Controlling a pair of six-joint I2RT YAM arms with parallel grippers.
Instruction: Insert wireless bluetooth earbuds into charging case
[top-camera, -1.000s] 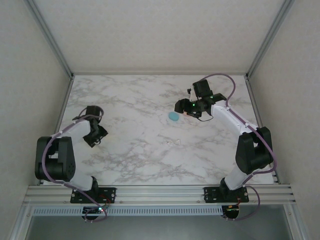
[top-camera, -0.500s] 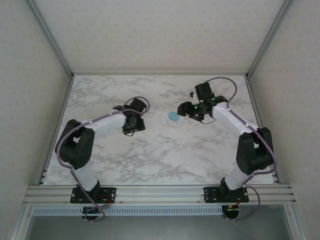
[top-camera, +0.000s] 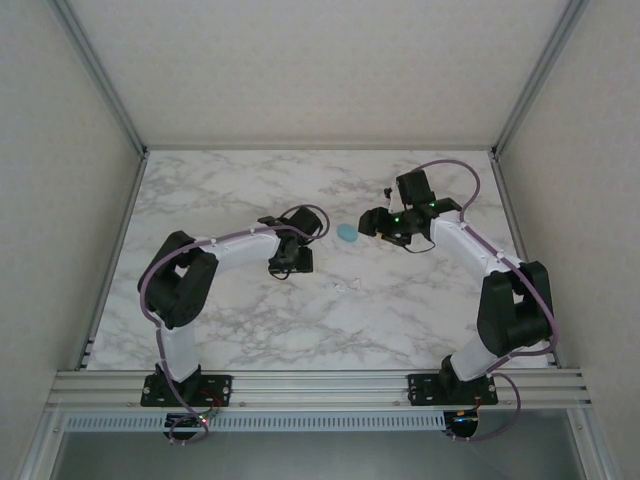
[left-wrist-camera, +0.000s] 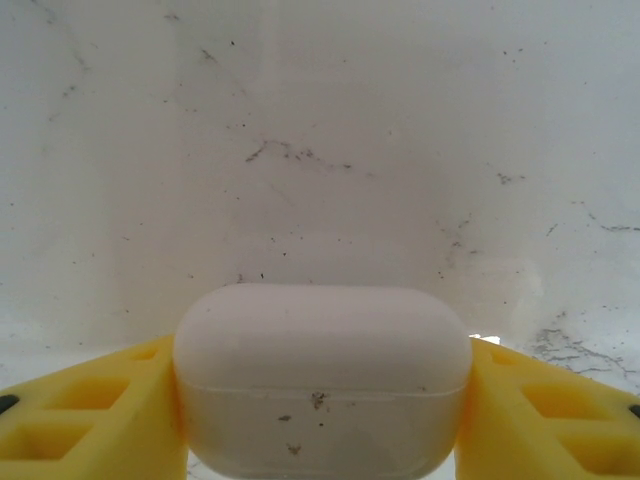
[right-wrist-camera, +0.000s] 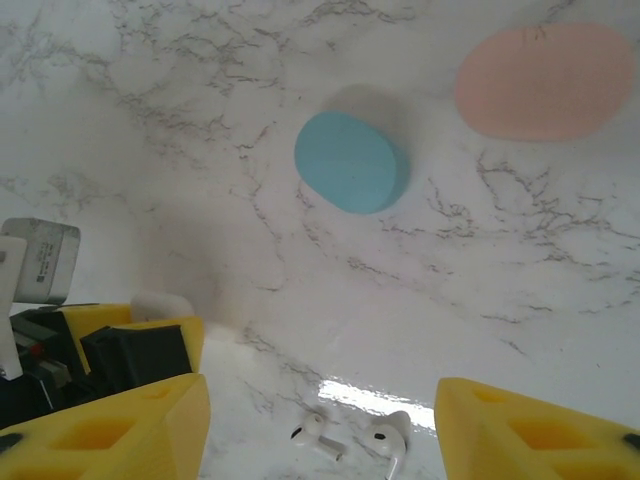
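A white charging case (left-wrist-camera: 322, 375), lid closed, sits gripped between the yellow fingers of my left gripper (left-wrist-camera: 322, 420), held near the table's middle (top-camera: 290, 258). Two white earbuds (right-wrist-camera: 320, 438) (right-wrist-camera: 388, 445) lie loose on the marble, seen in the top view as a small white speck (top-camera: 347, 286). My right gripper (right-wrist-camera: 322, 430) hangs open above them, its fingers far apart, and sits just right of the teal case in the top view (top-camera: 378, 222). The left gripper's fingers (right-wrist-camera: 130, 335) and the white case (right-wrist-camera: 160, 303) appear at the left of the right wrist view.
A teal pebble-like case (right-wrist-camera: 350, 162) (top-camera: 347, 233) lies closed on the marble beyond the earbuds. A pink case (right-wrist-camera: 545, 82) lies further right of it. The marble table (top-camera: 230, 320) is walled by metal frame rails on three sides.
My left arm has swung from the table's left side to the middle, ending left of the earbuds. The right gripper has shifted slightly to the right, away from the teal case.
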